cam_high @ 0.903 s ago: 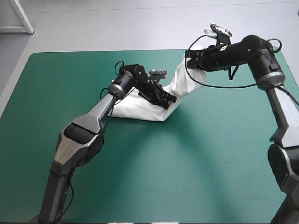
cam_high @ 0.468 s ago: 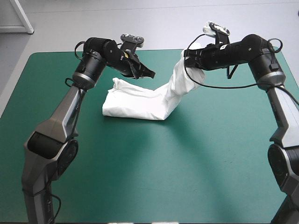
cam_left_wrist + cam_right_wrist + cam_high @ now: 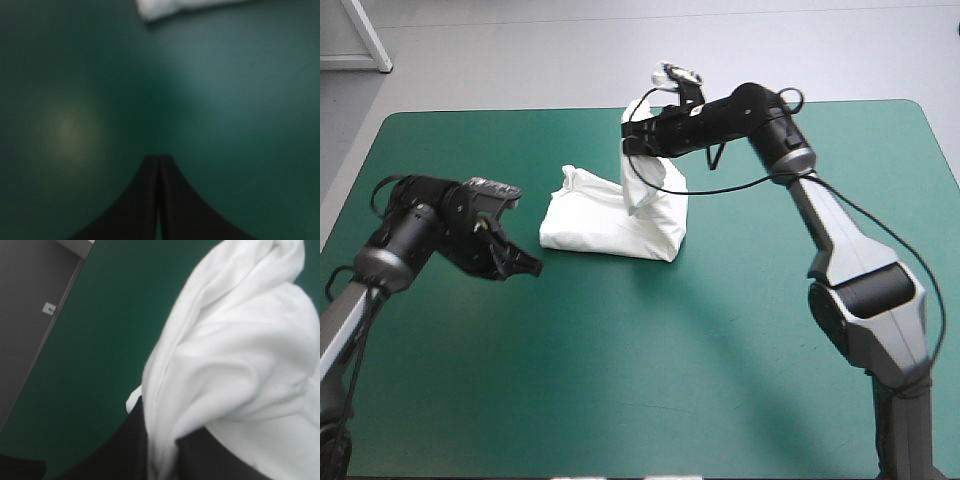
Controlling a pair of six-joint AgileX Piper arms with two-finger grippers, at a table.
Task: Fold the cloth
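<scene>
Pulled back to eight o'clock of the T-shirt point(image 3: 610, 228), the left gripper point(image 3: 530, 267) is hovering over the teal-green cover point(image 3: 670, 360), fingers pressed together, empty. The right gripper point(image 3: 638, 138), arm outstretched from three o'clock, is pinching the raised flap over the mid-table bundle; the fold likely needs laying down next.

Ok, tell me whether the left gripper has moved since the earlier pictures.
Yes. The left gripper, shut, has pulled away from the T-shirt toward the left near corner of the table.

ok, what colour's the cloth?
Plain white T-shirt, no print visible; clearest in the high view.
</scene>
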